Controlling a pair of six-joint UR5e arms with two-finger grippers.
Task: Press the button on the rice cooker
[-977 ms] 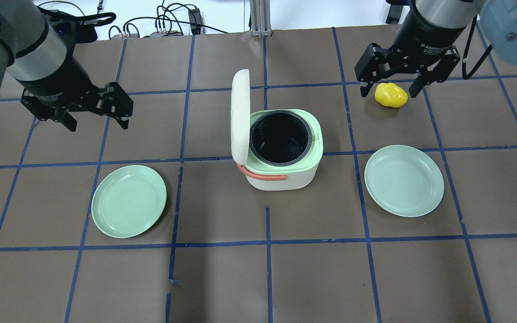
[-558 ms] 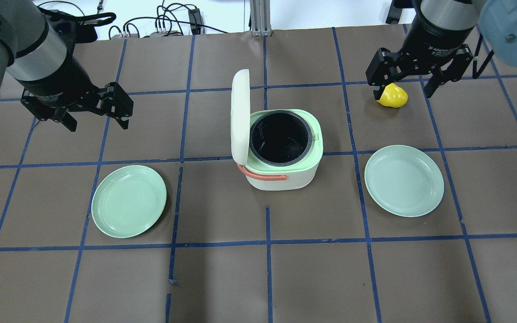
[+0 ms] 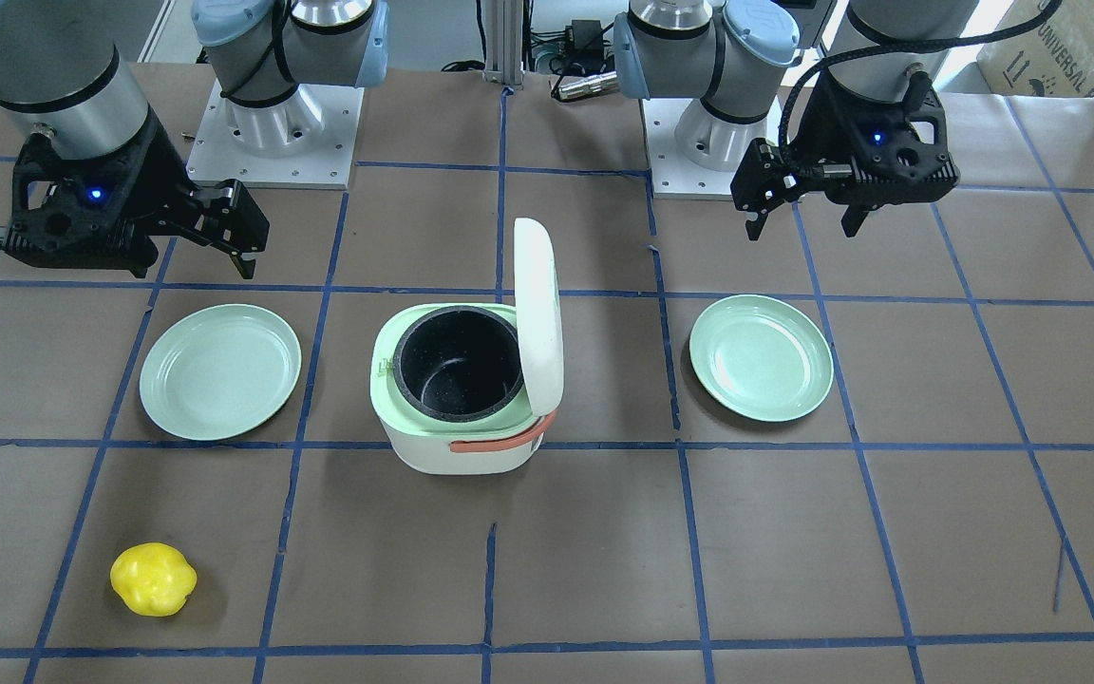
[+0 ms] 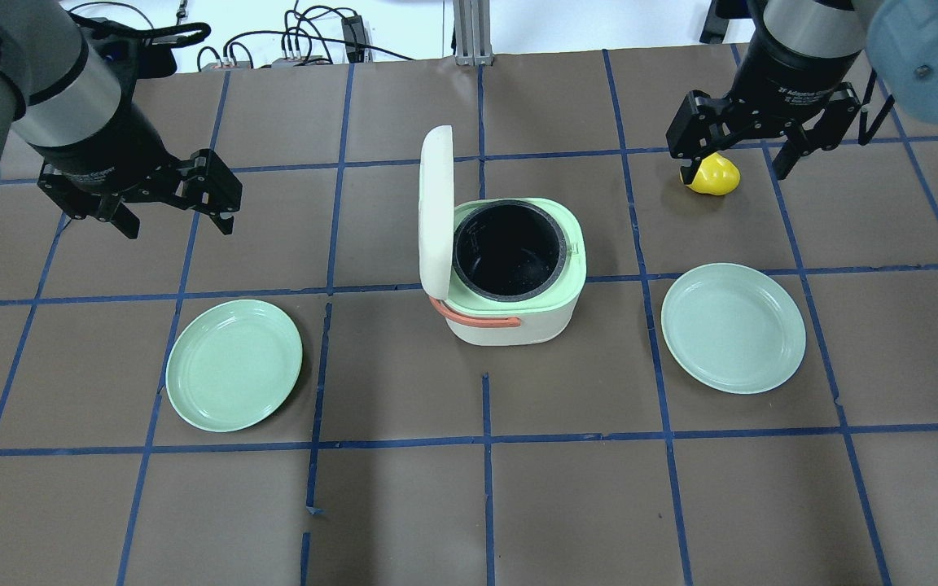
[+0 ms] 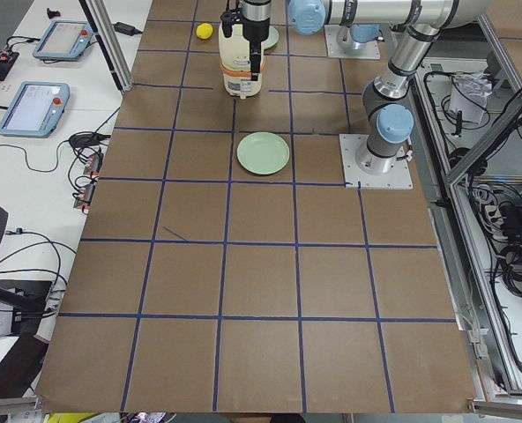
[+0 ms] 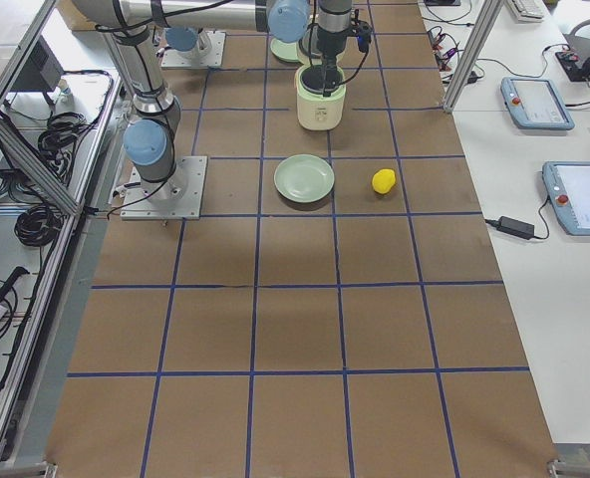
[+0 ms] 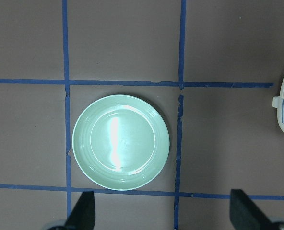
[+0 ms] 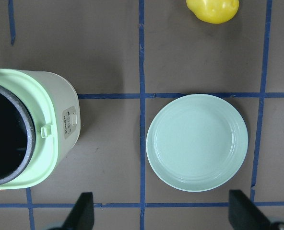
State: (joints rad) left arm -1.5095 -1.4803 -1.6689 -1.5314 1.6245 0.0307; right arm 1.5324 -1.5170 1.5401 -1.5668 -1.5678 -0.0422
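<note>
The rice cooker [image 4: 518, 313] stands mid-table with its white lid [image 4: 435, 212] upright and the black pot bare. It is white with a green rim and an orange handle [image 4: 477, 320]. In the right wrist view its small button panel [image 8: 71, 123] shows on the side wall facing the right-hand plate. My right gripper [image 4: 734, 172] is open and empty, high above the table at the far right; its fingertips [image 8: 84, 211] frame the view. My left gripper [image 4: 177, 224] is open and empty, high at the far left, well clear of the cooker.
A green plate [image 4: 233, 365] lies left of the cooker, under my left wrist camera [image 7: 120, 142]. A second green plate [image 4: 734, 327] lies to the right. A yellow lumpy object [image 3: 153, 578] lies on the table beyond that plate. Blue tape lines grid the brown table.
My right gripper has moved a little to the right, now partly covering the yellow object in the overhead view. The left arm and the cooker have not moved.
</note>
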